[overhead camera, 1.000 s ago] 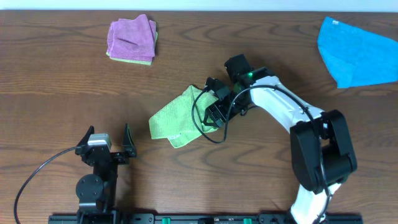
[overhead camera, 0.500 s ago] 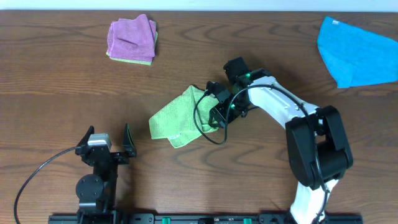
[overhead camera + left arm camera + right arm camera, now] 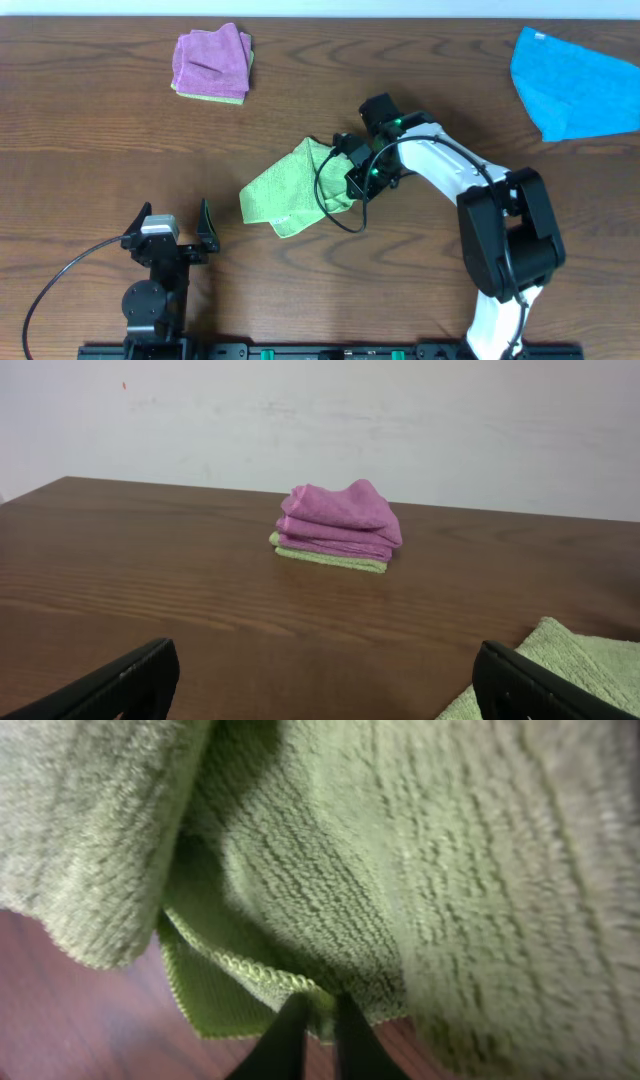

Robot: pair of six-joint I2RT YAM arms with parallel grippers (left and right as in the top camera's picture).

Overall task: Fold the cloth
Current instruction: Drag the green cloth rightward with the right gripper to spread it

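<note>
Dark wooden table [image 3: 100, 150] shows in every view you have. Nearest you, at the front edge, your left gripper [image 3: 172, 222] sits with its fingers spread wide and nothing between them; the cloth's near-left corner lies just to its right, not touching it. Further in, near the middle of the table, the green cloth [image 3: 285, 190] lies partly folded and rumpled, its layers bunched along the right side. Your right gripper [image 3: 352, 175] is at that right side, its two fingers pinched nearly together on the cloth's stitched hem. Beyond, at the far left, a folded pink stack [image 3: 212, 62] rests on a green layer. A blue cloth [image 3: 570, 85] lies at the far right corner.
</note>
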